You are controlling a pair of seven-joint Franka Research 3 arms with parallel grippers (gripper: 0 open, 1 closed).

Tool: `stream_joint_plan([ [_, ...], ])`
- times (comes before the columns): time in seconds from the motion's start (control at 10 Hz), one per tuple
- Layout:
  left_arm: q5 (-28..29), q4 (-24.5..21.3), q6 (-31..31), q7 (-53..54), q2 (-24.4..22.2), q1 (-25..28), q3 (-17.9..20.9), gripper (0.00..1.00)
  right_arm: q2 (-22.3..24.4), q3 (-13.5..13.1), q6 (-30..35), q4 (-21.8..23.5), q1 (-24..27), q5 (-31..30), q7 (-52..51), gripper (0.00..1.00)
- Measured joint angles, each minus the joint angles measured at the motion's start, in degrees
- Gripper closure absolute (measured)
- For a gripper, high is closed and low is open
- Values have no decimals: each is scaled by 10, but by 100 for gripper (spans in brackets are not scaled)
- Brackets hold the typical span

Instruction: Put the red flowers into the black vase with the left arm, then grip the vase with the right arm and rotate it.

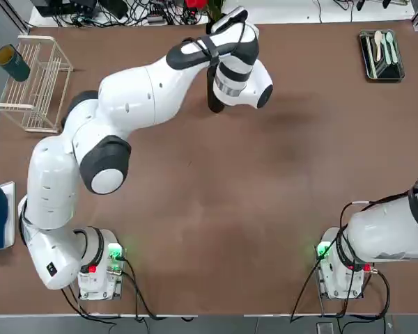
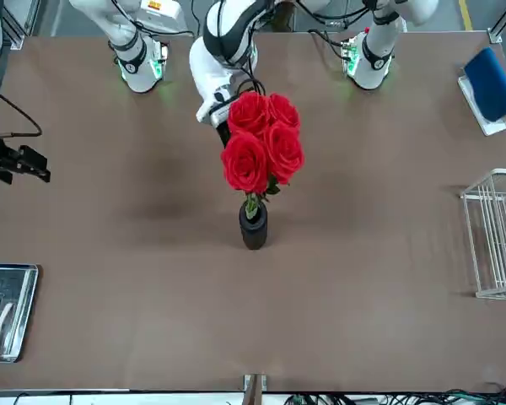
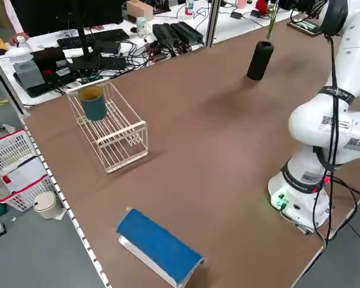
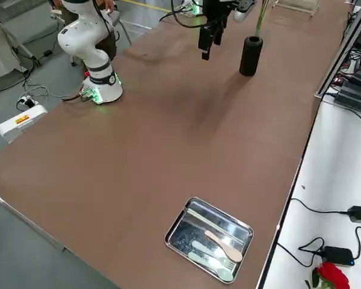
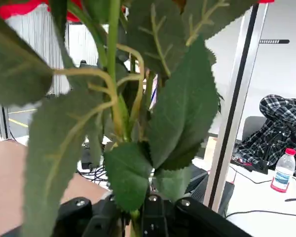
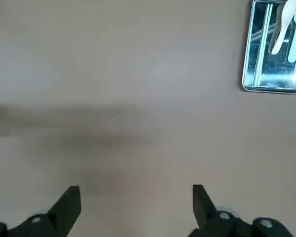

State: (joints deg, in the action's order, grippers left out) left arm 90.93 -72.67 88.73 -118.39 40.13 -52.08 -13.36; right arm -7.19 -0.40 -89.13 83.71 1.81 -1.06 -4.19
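Before you is a brown tabletop, with a white wire rack at its far left, a dark green cup resting in that rack, and a metal tray of cutlery at the far right. Nearer your left arm's base, a blue object sits on a white base at the table's left side. Beyond the far edge you have a white desk with cables and a bottle on it, and a person in a checked shirt is there too. Your black vase stands upright toward the far side of the table, left of the tray, and the stems of the red flowers hang just above its mouth, the blooms standing high above the rim. Your left gripper is up at the stems, above the vase, its jaws closed on them just below the green leaves. Your right gripper hangs over the table on the right side, well apart from the vase, jaws wide apart with only bare tabletop between them.
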Motion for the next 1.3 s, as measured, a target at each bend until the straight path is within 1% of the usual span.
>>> stream_joint_plan([
  [0.1,0,0,-10,-10,3,0,0,93,0,-1,0,0,0,0,0,0],
  [0.4,0,0,-13,-35,13,0,0,93,0,-1,0,1,0,0,0,0],
  [1.0,0,0,-14,-42,25,0,0,93,0,-1,6,1,0,0,0,0],
  [1.3,-19,0,-14,-43,35,0,0,93,0,-1,6,1,0,0,0,0],
])
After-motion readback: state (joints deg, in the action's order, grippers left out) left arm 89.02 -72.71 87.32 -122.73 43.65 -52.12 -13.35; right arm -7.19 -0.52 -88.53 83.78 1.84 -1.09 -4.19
